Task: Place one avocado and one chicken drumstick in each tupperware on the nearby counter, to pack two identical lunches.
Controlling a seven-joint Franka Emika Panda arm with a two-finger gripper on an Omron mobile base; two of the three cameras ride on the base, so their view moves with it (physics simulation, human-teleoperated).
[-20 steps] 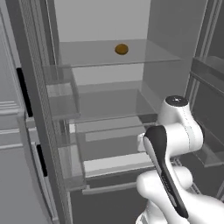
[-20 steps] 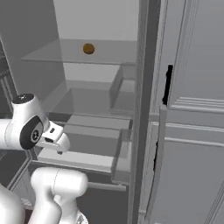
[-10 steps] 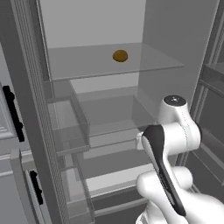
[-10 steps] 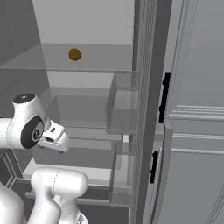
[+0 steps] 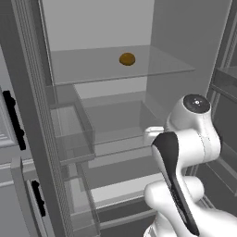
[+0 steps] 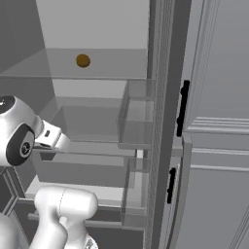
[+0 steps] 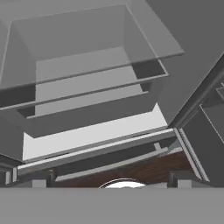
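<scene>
One avocado [image 5: 127, 59], a small ochre-brown ball, lies on the upper glass shelf [image 5: 88, 67] of an open fridge; it is also in the right base view [image 6: 83, 61]. My hand [image 5: 152, 134] hangs well below that shelf, in front of the lower shelves. In the hand view my gripper [image 7: 108, 183] is open, its tips wide apart with nothing between them, and looks at the fridge's lower drawers. The chicken drumstick, the tupperware and the counter are out of view.
Clear door bins [image 6: 138, 114] jut from the fridge's side [image 5: 69, 134]. Grey panelled doors with black handles [image 6: 182, 107] flank the fridge. Lower glass shelves and a pale drawer [image 7: 92, 131] sit beneath, above brown wooden floor [image 7: 148, 168].
The whole picture has shifted and the fridge looks larger: the base has driven closer. The avocado rests on the same shelf. The wrist has risen and turned slightly and the gripper stays open.
</scene>
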